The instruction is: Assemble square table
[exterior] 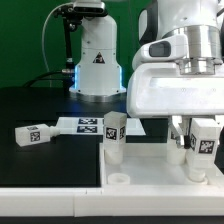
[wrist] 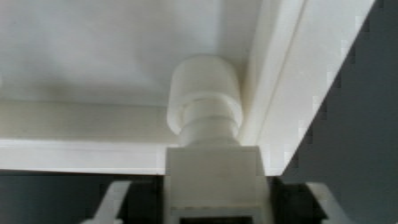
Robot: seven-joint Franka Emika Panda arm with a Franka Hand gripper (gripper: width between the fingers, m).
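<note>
The square table's white top [exterior: 150,176] lies flat near the front of the exterior view. One white tagged leg [exterior: 113,136] stands upright at its far left corner. My gripper [exterior: 203,138] hangs over the right side, shut on a second tagged leg [exterior: 204,146] that it holds upright, the leg's lower end down on the top. In the wrist view this leg [wrist: 203,100] reaches from my gripper [wrist: 214,205] into the corner of the table top [wrist: 89,60], close beside the raised rim [wrist: 285,70]. A third leg [exterior: 32,135] lies loose on the black table at the left.
The marker board [exterior: 85,124] lies flat behind the upright leg. The arm's white base [exterior: 96,60] stands at the back centre, with a black stand [exterior: 62,40] beside it. An open round socket [exterior: 120,180] shows on the top's near left corner. A white rail [exterior: 50,205] runs along the front.
</note>
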